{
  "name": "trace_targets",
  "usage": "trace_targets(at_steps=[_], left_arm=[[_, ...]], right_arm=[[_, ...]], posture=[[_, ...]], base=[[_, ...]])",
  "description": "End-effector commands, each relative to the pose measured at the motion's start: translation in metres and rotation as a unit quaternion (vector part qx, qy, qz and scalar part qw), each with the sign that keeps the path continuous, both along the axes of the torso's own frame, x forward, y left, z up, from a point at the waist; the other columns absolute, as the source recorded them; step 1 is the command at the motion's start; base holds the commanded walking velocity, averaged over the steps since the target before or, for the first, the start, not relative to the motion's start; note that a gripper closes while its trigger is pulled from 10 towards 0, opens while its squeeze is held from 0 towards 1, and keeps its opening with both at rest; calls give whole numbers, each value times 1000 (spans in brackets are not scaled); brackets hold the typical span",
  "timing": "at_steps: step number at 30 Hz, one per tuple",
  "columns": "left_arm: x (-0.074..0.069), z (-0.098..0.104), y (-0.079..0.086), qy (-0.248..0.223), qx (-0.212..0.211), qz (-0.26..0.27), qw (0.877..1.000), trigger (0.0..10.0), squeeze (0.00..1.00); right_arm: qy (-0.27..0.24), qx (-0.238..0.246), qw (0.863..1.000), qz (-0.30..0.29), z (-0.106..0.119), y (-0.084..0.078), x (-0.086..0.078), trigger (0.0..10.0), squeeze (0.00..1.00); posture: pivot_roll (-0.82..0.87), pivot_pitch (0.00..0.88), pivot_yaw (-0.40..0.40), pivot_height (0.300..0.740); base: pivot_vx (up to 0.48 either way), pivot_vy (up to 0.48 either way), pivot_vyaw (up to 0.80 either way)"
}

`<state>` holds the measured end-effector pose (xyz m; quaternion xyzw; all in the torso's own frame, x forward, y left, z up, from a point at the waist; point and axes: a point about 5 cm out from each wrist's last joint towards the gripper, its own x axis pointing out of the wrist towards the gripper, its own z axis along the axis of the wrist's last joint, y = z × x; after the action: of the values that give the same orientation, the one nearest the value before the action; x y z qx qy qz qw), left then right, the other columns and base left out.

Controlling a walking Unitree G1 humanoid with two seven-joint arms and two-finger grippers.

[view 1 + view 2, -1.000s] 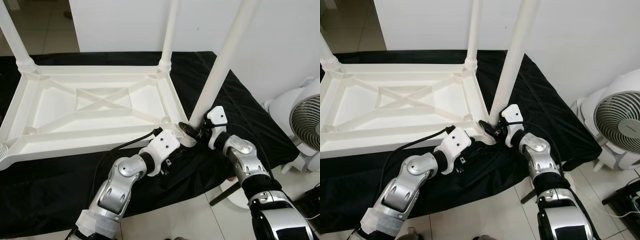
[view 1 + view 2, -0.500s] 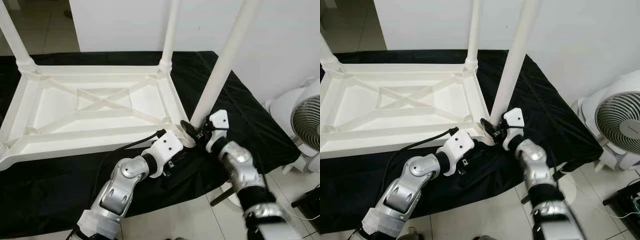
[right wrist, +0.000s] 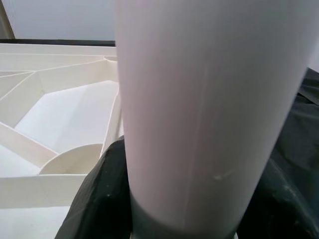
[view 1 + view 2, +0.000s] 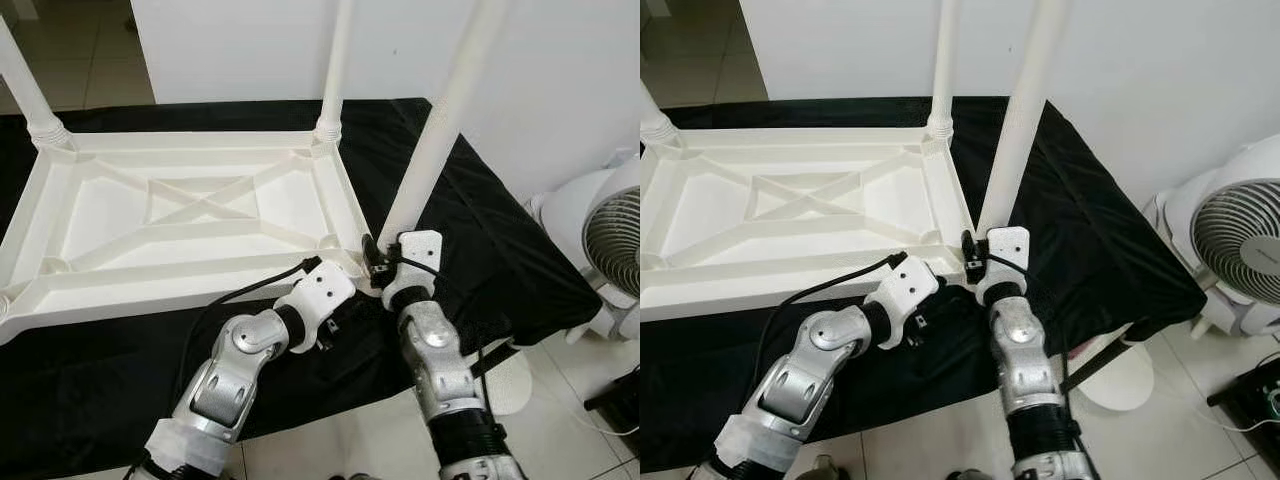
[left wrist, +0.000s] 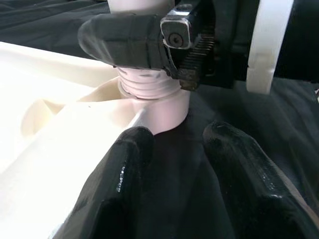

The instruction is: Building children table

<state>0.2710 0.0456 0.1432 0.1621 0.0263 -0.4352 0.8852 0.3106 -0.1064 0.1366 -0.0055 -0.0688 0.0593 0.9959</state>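
— Since a second ago, what changed?
— Right arm swung inward; right gripper (image 4: 372, 262) clamps the near white plastic leg (image 4: 440, 125) at its threaded base.
— Progress?
— Upturned white plastic tabletop (image 4: 190, 215) lies on black cloth (image 4: 520, 270); other legs stand, this one seems unseated. Left gripper (image 5: 174, 149) waits parted beside the corner socket (image 5: 164, 112).

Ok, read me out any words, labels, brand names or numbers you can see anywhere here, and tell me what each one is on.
None can be read.
The upturned white table top, its legs and the black cloth carry no visible print; the fan has small print on its hub, too small to read.
The right gripper, closed around the near leg's base, and the left gripper show no label.
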Motion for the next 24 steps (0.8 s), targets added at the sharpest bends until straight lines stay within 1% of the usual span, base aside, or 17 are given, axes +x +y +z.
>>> trace_targets(at_steps=[1,2,9,10,11,12,13,14,15,17,18,19,20,21,23,24], left_arm=[[-2,-2,0,1,-3,23,1000,10000,0],[-3,-3,-1,1,-3,23,1000,10000,0],[-3,-3,0,3,-5,26,1000,10000,0],[-3,-3,0,3,-6,26,1000,10000,0],[-3,-3,0,3,-6,26,1000,10000,0],[-4,-3,-1,3,-6,26,1000,10000,0],[-4,-3,-1,3,-5,26,1000,10000,0],[-4,-3,-1,3,-5,25,1000,10000,0],[-4,-3,-1,3,-5,25,1000,10000,0],[-5,-2,-1,3,-6,25,1000,10000,0],[-5,-2,-1,3,-6,25,1000,10000,0],[-6,-3,1,4,-5,27,1000,10000,0],[-6,-4,2,5,-4,28,1000,10000,0],[-6,-4,2,5,-4,28,1000,10000,0],[-6,-5,5,6,-1,30,1000,10000,0],[-6,-5,5,6,0,30,1000,10000,0]], right_arm=[[19,-9,1000,4,-8,-5,-2,10000,0],[16,-3,1000,10,-7,-8,-3,10000,1000],[15,-2,1000,24,-4,-15,-5,10000,1000],[15,-17,998,60,-2,-19,-7,10000,43],[15,-17,998,60,-2,-19,-7,10000,43],[16,-25,997,77,-1,-21,-8,10000,43],[19,-37,993,110,0,-23,-10,10000,0],[22,-44,990,131,0,-24,-11,10000,0],[22,-44,990,131,0,-24,-11,10000,0],[30,-53,980,190,1,-36,-12,10000,0],[32,-55,977,204,2,-40,-12,10000,0],[30,-70,970,231,4,-48,-12,10000,0],[29,-81,966,246,5,-53,-12,10000,0],[29,-81,966,246,5,-53,-12,10000,0],[28,-107,956,270,7,-61,-9,10000,0],[27,-112,954,276,8,-64,-8,10000,0]], posture=[[50,59,-86,740],[52,57,-90,740],[56,56,-94,740],[63,55,-92,740],[63,55,-92,740],[65,55,-91,740],[65,55,-91,740],[65,55,-91,740],[65,55,-91,740],[76,54,-98,740],[76,54,-98,740],[76,55,-98,740],[76,55,-98,740],[76,55,-98,740],[75,58,-93,740],[75,58,-93,740]], base=[[0,0,0],[0,0,0],[0,0,0],[0,0,0],[0,0,0],[0,0,0],[0,0,0],[0,0,0],[0,0,0],[0,0,0],[0,0,0],[0,0,0],[0,0,0],[0,0,0],[0,0,0],[0,0,0]])
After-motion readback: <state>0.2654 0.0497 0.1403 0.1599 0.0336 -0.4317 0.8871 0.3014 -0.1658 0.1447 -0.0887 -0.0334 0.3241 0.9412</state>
